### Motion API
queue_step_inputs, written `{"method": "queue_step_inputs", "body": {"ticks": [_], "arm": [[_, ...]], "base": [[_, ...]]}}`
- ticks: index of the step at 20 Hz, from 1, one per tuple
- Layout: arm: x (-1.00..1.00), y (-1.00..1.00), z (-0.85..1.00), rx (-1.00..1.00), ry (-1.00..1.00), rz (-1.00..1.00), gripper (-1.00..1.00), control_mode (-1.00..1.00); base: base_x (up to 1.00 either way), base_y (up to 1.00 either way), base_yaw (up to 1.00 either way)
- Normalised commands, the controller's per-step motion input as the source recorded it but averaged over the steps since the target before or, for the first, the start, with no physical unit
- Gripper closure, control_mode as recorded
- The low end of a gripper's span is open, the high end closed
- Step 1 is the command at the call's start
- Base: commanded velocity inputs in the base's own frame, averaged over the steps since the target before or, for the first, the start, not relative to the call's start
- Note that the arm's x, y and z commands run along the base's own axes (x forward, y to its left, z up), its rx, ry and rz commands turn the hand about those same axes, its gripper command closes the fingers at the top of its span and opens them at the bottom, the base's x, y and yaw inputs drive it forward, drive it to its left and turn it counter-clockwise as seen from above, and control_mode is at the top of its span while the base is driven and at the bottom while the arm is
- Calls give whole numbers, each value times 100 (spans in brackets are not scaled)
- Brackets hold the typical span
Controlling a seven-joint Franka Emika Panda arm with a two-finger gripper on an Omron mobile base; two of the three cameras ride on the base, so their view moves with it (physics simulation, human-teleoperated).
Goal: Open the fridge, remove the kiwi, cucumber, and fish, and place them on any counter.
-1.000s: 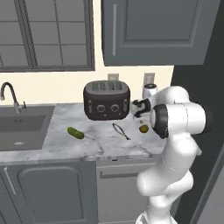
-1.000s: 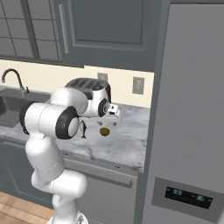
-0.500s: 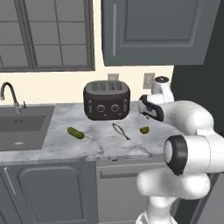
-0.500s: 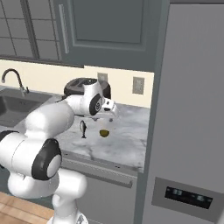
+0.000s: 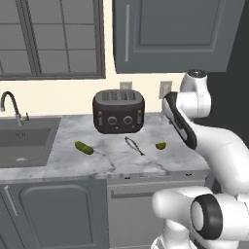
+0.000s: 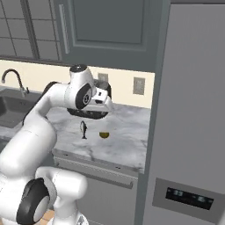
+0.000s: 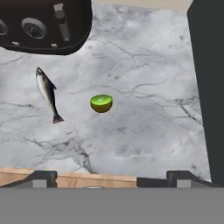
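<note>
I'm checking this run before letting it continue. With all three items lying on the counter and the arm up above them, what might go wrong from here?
Two risks. The halved kiwi lies beside the fish, directly below the tool; a low swing might knock either along the counter. The cucumber lies near the sink side, so a nudge may roll it in.

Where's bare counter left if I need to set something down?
Free: counter between the kiwi and the fridge, and between the cucumber and the fish. Crowded: fish and kiwi lie close beside the toaster.
</note>
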Motion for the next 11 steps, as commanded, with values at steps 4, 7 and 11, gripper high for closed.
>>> {"method": "queue_step_inputs", "body": {"ticks": [4,7,11], "arm": [[-60,18,98,8,-1,1,-100,-100],[-54,19,94,8,-1,1,-100,-100],[-49,17,72,5,-5,0,-100,-100]], "base": [[0,0,0],[0,0,0],[0,0,0]]}}
